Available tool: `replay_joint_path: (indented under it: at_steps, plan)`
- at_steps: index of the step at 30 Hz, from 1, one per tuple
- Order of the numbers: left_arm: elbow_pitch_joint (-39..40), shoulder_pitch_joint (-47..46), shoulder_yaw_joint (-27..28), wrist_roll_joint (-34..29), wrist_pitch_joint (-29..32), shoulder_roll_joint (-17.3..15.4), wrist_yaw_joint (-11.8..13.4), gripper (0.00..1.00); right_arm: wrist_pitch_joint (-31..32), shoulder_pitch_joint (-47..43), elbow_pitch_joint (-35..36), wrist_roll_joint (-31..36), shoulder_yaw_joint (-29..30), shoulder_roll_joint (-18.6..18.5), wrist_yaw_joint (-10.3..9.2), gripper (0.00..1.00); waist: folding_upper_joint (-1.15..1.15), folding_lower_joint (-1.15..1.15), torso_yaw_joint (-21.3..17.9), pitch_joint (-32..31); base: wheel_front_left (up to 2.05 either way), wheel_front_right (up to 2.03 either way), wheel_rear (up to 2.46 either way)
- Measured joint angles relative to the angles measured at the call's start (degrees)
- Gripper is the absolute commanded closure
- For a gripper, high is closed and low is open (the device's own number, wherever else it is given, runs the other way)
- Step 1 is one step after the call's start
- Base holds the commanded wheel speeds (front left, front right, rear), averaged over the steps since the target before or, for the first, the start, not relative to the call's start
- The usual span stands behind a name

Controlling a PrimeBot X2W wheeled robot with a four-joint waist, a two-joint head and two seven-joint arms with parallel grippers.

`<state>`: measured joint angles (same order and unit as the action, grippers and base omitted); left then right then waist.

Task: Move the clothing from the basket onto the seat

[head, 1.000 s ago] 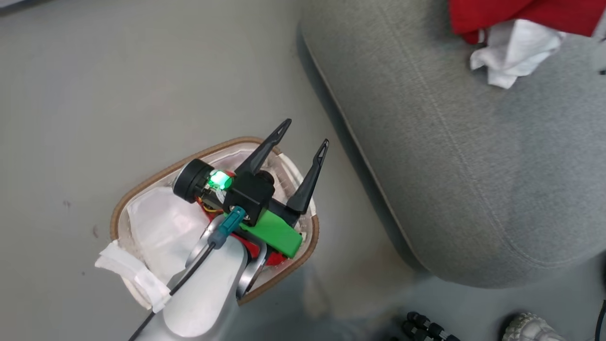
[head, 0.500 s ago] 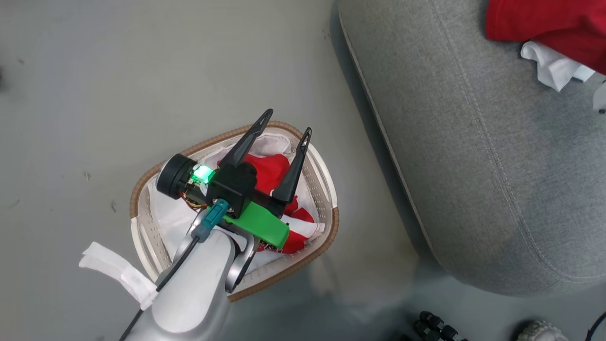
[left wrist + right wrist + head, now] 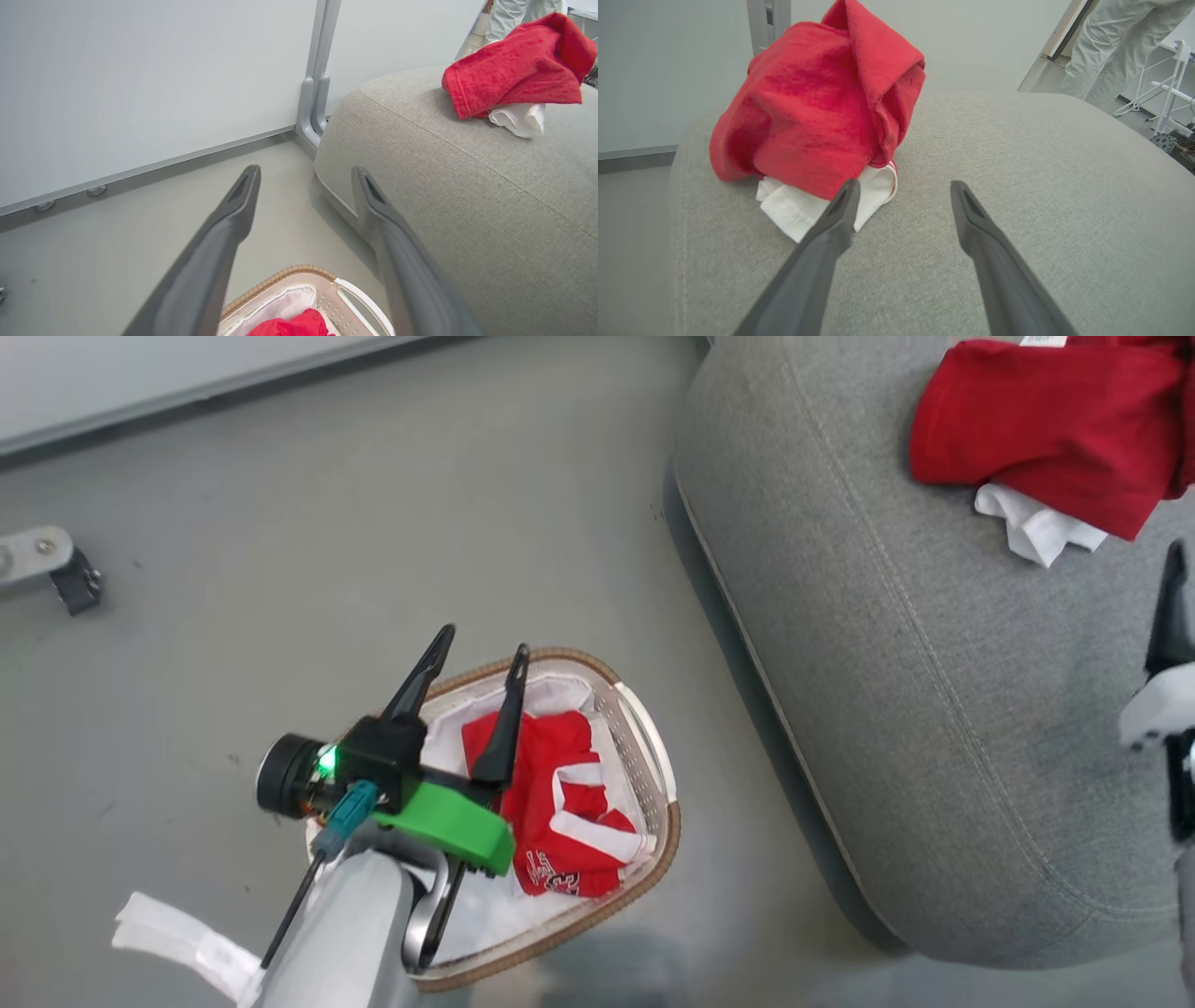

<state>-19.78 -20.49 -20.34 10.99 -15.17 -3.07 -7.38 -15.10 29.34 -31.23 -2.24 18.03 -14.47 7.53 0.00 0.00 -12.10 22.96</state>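
Note:
The basket [image 3: 674, 821] stands on the floor with a red jersey [image 3: 560, 803] with white stripes lying in it on a white sheet. My left gripper [image 3: 484, 642] hovers open over the basket's left part, holding nothing; its fingers [image 3: 233, 219] point at the wall and the seat's corner. The grey seat [image 3: 934, 709] is to the right. On it lies a heap of red clothing [image 3: 1036, 429] over a white piece [image 3: 1032, 527]. My right gripper [image 3: 904, 186] is open just above the seat, its left fingertip next to the heap [image 3: 817, 107].
A pale wall panel with a metal post [image 3: 317, 93] runs behind the floor. A person's legs in light trousers [image 3: 1115, 42] stand beyond the seat beside a white stand [image 3: 1171, 88]. A white cloth strip [image 3: 177, 933] hangs off my left arm's cable.
The head camera has moved, so the whole picture has shifted. My left gripper now sits over the basket's left side, uncovering the jersey. My right gripper has come open.

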Motion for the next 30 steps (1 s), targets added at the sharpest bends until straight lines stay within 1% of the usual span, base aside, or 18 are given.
replay_joint_path:
  at_steps: [5,11,17,23,27,30]
  plan:
    - [-0.4,3.2,3.6,-0.1,0.0,0.1,0.4,0.00,0.0,-5.0,3.1,-2.0,-4.2,2.2,0.00,0.00,0.00,0.00,0.9,-3.8,0.00,0.00,0.00]
    - [-0.3,6.3,8.0,0.0,0.0,0.2,2.9,0.00,0.0,-7.6,7.2,-4.7,-11.4,5.3,0.00,0.00,0.00,0.00,3.2,-7.2,0.00,0.00,0.00]
    - [-0.3,8.5,12.3,0.8,0.0,0.2,5.1,0.00,0.0,-7.9,9.1,-6.5,-16.6,8.1,0.00,0.00,0.00,0.00,7.1,-9.1,0.00,0.00,0.00]
    - [-0.2,10.2,14.6,1.0,0.0,0.2,5.9,0.00,0.0,-9.1,9.0,-6.9,-18.9,9.7,0.00,0.00,0.00,0.00,10.9,-10.5,0.00,0.00,0.00]
    - [-0.1,12.0,14.8,1.5,0.0,0.2,6.1,0.00,0.0,-10.7,8.6,-6.9,-18.5,10.3,0.00,0.00,0.00,0.00,13.0,-11.5,0.00,0.00,0.00]
    - [-0.1,13.4,14.9,1.9,0.0,0.2,6.6,0.00,0.0,-12.1,8.3,-6.9,-18.2,10.7,0.00,0.00,0.00,0.00,13.8,-12.7,0.00,0.00,0.00]
